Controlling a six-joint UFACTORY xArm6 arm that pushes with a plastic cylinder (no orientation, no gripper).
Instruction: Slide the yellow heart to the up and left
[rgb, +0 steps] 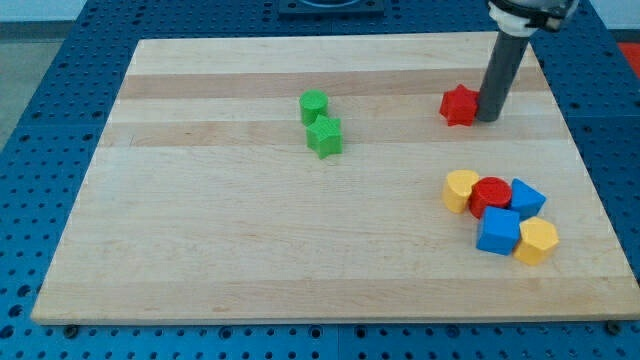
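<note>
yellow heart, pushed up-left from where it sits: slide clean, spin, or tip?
The yellow heart looks squat and flat-bottomed, so it likely slides without tipping. Its lobed outline may make it spin under an off-centre push. The red cylinder seems to touch its right side and may get nudged. My tip stands by the red star.

Yellow heart (460, 190) lies flat on the wooden board (220, 240), toward the view's right, a bit below mid-height. Solid yellow, rounded lobes (exact way it faces is hard to read). It's the leftmost piece of a tight cluster: its right side touches the red cylinder (490, 195). Left of it is bare wood. My tip (488, 118) is well apart from it, up toward the view's top.
</note>
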